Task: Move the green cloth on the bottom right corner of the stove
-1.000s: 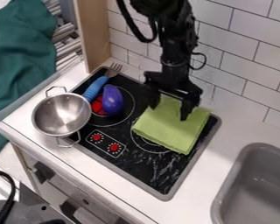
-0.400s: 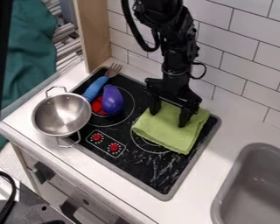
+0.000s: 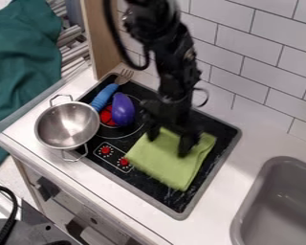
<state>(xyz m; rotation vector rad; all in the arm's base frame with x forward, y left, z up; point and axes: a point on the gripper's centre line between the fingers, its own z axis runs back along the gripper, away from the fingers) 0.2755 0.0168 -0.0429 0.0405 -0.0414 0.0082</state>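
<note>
The desk (image 3: 264,139), seen from the room, is a smooth white slab with rounded edges; behind it rises a wall (image 3: 245,76) of glossy white rectangular tiles. Set into the desk is the stove (image 3: 165,198), a flat black panel with white ring markings, pale streaks and a grey rim. To its right is the sink (image 3: 274,165), a matt grey basin with rounded corners. At left hangs loose dark green fabric (image 3: 21,72). The black jointed arm (image 3: 168,62) enters from the top.

The steel bowl (image 3: 66,125), round, shiny and wire-handled, overlaps the stove's left edge. The green cloth (image 3: 165,165), soft, matt and roughly four-sided, lies on the right part of the stove, its left corner against the control markings, its lowest corner short of the stove's bottom corner. The black hand (image 3: 168,146) is over the cloth, its two fingers apart and down on the fabric. The blue-handled metal fork (image 3: 104,94) lies beside a smooth purple eggplant shape (image 3: 122,110). Smallest are the round red knobs (image 3: 124,161).

Change noted: cloth and hand are both displaced toward the lower left of the view, baring the stove's upper right area. Bowl, fork and eggplant shape are unmoved.
</note>
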